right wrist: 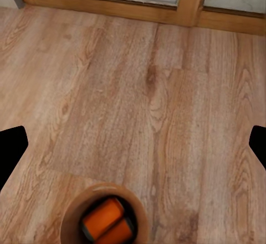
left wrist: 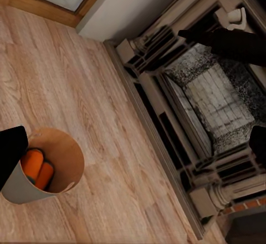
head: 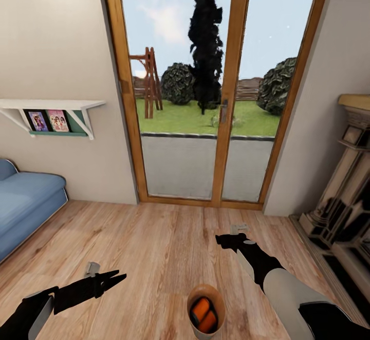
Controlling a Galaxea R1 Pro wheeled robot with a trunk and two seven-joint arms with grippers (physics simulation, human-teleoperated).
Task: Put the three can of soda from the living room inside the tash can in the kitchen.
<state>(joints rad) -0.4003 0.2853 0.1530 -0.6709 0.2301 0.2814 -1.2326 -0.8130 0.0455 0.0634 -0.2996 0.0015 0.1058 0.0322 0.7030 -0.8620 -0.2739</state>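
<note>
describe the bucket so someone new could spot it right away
Start at the wood-framed glass doors and come straight back over the brown plank floor toward the robot. Between its two arms stands a small round bucket, pale outside and orange-brown inside. It is the one container on the floor, holding bright orange cans.

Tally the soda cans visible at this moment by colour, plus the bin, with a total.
Orange soda cans: 2, both lying inside the trash can
Dark blue soda cans: 0 in sight
Trash can: 1, standing on the plank floor
Total: 3
</note>
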